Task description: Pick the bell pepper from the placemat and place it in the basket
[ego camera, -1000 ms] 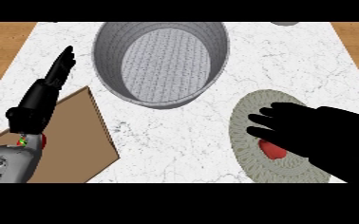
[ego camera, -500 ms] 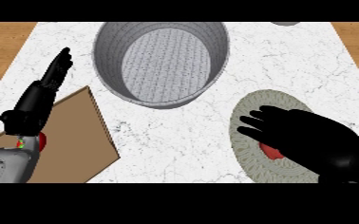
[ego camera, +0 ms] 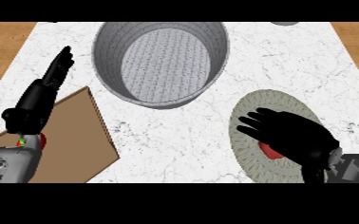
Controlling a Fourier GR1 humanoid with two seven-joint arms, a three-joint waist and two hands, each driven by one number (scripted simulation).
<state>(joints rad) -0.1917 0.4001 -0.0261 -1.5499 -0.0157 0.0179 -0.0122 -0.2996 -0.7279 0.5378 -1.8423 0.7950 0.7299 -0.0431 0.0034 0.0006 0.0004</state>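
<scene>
Right hand is down over the near-right part of the counter, fingers spread apart and fairly straight, pointing left and away, not wrapped around anything. Just under the palm there's a sliver of the red bell pepper peeking out on the near-left side, most of it hidden by the hand. The pepper sits on the round woven placemat, towards its near half. Moving left and farther out, the big grey basket stands on the white marble counter, well apart from the placemat. Over on the left edge, the left hand rests with straight fingers pointing away, just beside a brown board lying at the near-left corner.
</scene>
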